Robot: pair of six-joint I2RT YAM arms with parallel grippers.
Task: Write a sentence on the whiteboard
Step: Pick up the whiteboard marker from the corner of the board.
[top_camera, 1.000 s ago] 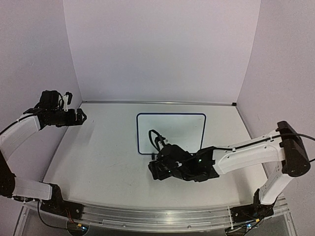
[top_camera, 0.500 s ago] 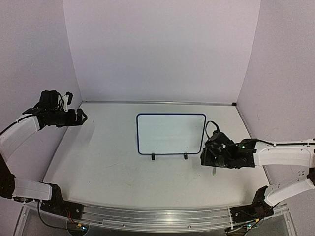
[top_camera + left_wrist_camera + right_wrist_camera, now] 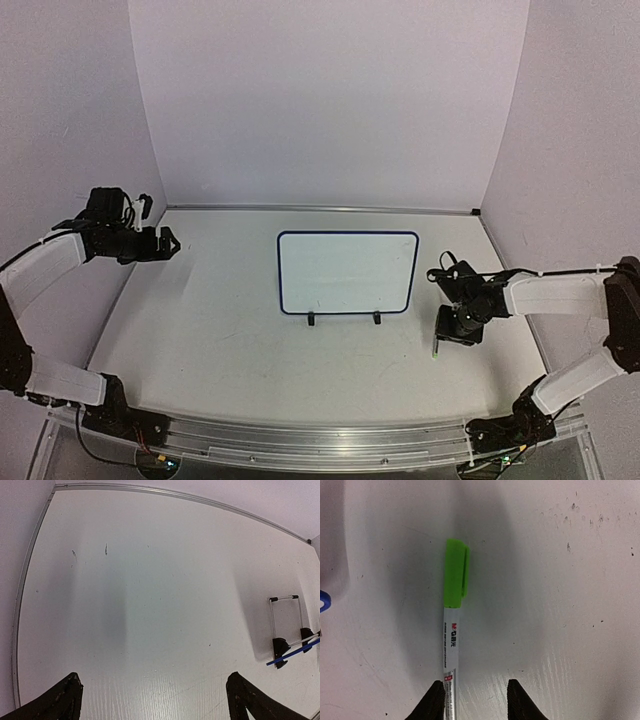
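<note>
1. Whiteboard at centre of desk, leaning back on two black clip feet and wire stand. Face angled up toward arm bases, probably to suit a pen coming from the near side.
2. No sentence readable on the board face from top view. Possibly too thin and pale at this range, so cannot call it written or unwritten.
3. Right end effector at about 4 o'clock of the board, clear of the blue frame, low over the desk. Fingers parted a little, wider than a pen barrel, gripping nothing.
4. Marker flat on the desk with green cap on, cap end toward 12 o'clock in right wrist view. Barrel running down into the finger gap, close against the 9 o'clock finger and apart from the 3 o'clock one.
5. Capped and lying beside the board: judged parked, not in writing use. Uncapping needed before any stroke.
6. Off-centre in the gap, so a plain close likely to nudge or roll the barrel first. Better centred before squeezing.
7. Left end effector at 9 o'clock of the board, well apart, raised near the left wall. Fingers spread wide, empty. Likely held out of the way, free to steady the board or pull the cap.
</note>
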